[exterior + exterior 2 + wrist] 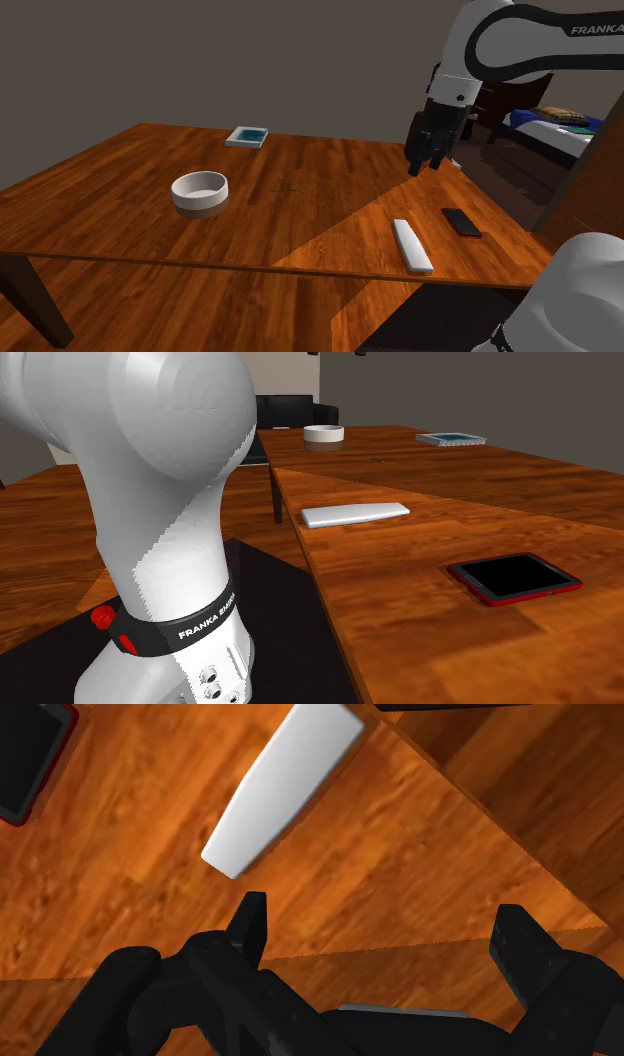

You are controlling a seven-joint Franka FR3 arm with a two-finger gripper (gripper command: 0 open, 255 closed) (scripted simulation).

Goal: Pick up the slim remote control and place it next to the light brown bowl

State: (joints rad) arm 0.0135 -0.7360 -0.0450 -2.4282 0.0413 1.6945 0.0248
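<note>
The slim remote (pixel 412 245) is a plain white bar lying flat near the table's front edge, toward the shoulder view's right. In the second exterior view the remote (pixel 355 514) lies close to the table's edge. The pale bowl (pixel 200 192) stands well off to the shoulder view's left; the same bowl (pixel 324 437) sits at the far end in the second exterior view. My gripper (pixel 428 160) hangs in the air above the table, higher than and a little beyond the remote. In the wrist view the gripper (pixel 382 932) is open with nothing between its fingers, and the remote (pixel 283 786) lies ahead of the fingertips.
A black phone with a red rim (pixel 461 222) lies close beside the remote, also seen as the phone (pixel 514 576). A flat blue-topped item (pixel 246 136) rests at the table's far edge. A bed (pixel 555 125) stands behind the arm. The wooden table (pixel 300 210) is broad.
</note>
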